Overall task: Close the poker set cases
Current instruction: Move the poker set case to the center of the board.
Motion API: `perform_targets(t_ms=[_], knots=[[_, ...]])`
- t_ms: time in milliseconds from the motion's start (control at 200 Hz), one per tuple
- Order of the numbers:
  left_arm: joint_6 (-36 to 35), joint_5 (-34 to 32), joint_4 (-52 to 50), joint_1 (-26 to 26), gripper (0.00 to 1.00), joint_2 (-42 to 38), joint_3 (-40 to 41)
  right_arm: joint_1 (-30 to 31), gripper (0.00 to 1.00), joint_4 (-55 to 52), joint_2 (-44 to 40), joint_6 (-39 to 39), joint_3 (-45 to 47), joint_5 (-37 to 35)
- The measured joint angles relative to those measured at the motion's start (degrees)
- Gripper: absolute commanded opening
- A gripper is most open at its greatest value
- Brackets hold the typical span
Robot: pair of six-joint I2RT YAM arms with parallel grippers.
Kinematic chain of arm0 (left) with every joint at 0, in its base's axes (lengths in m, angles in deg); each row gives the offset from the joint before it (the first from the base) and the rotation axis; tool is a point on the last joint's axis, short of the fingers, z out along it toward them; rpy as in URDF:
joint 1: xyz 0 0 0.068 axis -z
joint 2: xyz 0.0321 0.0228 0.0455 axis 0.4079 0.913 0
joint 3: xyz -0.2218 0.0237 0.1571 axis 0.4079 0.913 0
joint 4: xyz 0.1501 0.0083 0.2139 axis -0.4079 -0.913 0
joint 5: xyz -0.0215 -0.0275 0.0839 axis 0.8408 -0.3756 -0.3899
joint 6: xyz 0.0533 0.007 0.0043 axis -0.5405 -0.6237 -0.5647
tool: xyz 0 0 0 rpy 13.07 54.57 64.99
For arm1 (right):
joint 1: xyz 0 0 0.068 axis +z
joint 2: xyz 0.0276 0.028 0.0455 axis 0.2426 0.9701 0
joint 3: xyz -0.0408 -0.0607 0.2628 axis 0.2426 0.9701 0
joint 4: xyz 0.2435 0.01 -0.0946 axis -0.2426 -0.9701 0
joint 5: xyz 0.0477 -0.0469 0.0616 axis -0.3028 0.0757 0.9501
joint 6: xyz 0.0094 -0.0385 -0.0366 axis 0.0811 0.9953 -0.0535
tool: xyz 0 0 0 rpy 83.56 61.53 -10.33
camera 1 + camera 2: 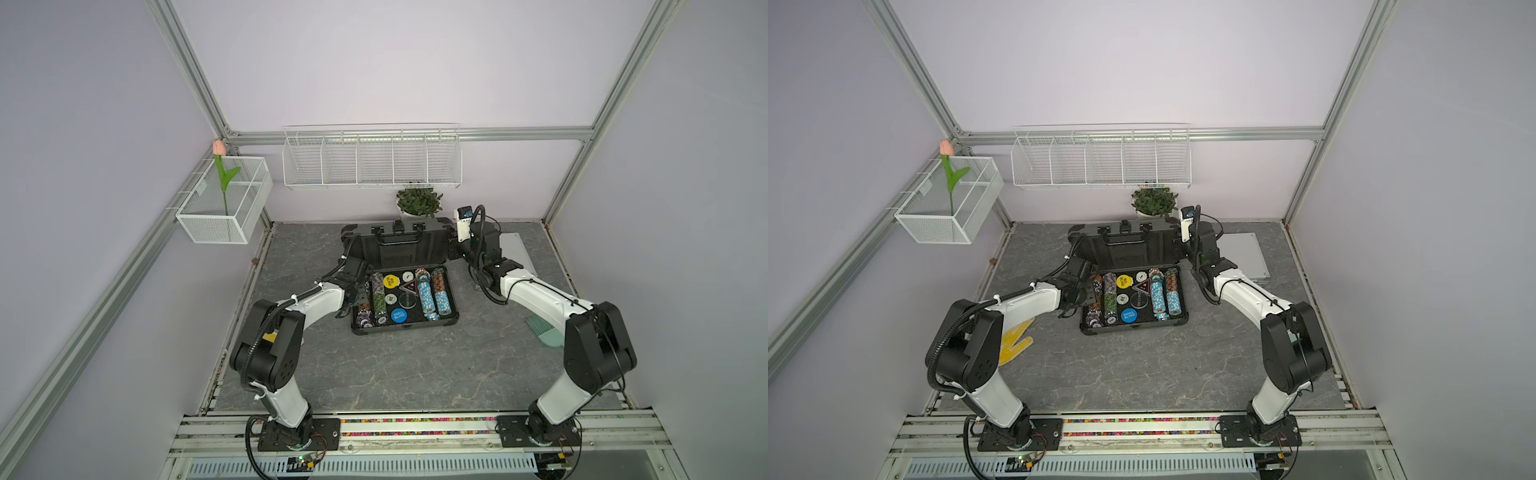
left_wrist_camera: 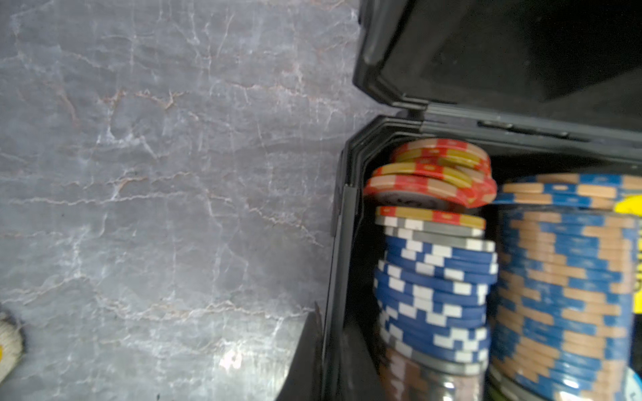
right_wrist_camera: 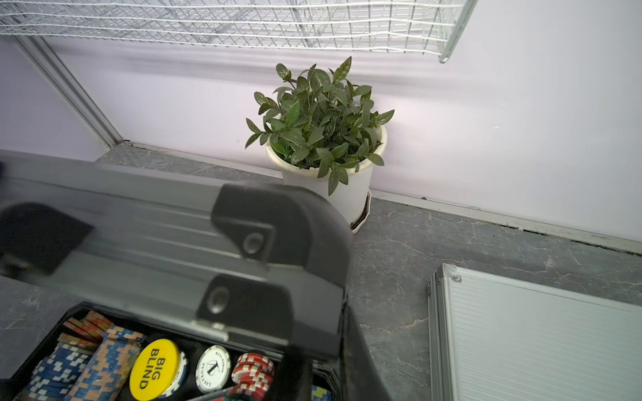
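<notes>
Grey marble worktop (image 1: pixel 395 374), lilac walls. Silver case (image 1: pixel 1244 253) at far right lay shut. The dark-grey case (image 1: pixel 405 322) in the middle gaped, lid (image 1: pixel 399 249) upright. Left pincer (image 1: pixel 353 301) by its left rim and right pincer (image 1: pixel 455 250) at the lid's right corner were both open, fingers astride the edges. Halfway, I'd say.

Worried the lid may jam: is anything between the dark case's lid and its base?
Possibly: red chips lie askew in the dark case's hinge corner; the left gripper straddles its wall, one finger inside.
</notes>
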State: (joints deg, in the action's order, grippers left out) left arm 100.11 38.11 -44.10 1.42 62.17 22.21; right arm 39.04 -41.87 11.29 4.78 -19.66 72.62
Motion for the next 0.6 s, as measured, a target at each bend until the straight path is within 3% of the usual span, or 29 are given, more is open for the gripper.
perform_targets(t_ms=[140,600], knots=[[-0.2,-0.7,0.1,0.0,0.18,-0.1,0.0,0.0,0.13,2.0,0.0,-0.2,1.3,-0.2],[0.5,-4.0,0.4,0.0,0.33,-7.1,1.0,0.0,0.13,4.1,0.0,-0.6,2.3,-0.4]])
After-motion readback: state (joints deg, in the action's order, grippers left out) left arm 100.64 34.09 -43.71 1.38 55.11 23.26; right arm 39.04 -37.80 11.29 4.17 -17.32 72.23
